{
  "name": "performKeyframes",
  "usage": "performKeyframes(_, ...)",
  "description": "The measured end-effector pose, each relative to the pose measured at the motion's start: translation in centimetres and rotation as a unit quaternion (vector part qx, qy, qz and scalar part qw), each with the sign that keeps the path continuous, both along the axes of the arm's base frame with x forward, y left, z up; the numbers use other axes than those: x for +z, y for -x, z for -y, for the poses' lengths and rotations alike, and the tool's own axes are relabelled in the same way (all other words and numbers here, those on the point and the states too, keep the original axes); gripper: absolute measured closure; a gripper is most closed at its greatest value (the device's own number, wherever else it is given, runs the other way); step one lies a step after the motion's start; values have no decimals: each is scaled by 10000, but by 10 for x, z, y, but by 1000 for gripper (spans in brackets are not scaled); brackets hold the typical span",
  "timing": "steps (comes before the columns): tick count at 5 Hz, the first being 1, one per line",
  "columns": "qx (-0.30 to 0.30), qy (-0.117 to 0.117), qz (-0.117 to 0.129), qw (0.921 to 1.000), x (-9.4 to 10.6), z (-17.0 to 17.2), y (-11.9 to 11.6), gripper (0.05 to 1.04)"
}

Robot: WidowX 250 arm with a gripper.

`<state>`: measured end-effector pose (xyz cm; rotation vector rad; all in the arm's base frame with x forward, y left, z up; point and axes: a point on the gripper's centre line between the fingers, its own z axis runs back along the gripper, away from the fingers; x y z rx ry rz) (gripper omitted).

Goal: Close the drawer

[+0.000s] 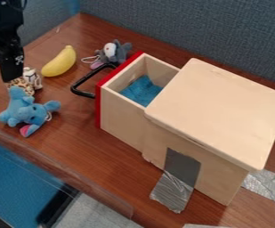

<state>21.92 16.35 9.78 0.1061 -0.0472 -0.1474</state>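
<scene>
The wooden drawer (123, 116) is pulled out toward the left from its wooden box (220, 109). It has a red front (99, 104) with a black handle (80, 87) on its outer side, and a blue cloth (142, 90) lies inside. At the upper left, my gripper (12, 80) hangs down over the table, left of the handle and apart from it, close to the small toys there.
On the wooden table (74, 147) left of the drawer are a blue plush toy (25, 109), a spotted toy (23, 85), a white figure (34, 78) and a banana (60, 61). A grey plush (114, 51) sits behind the handle. Silver tape (172, 192) holds the box's front side.
</scene>
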Motion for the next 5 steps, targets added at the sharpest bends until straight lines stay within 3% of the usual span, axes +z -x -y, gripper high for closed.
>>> performKeyframes(1,38,94,-127,9999,-8,2,1,83)
performKeyframes(3,100,198,-618,9978,-38,29,-70,83)
performKeyframes(5,258,300,-730,9965,-54,57,-126,83)
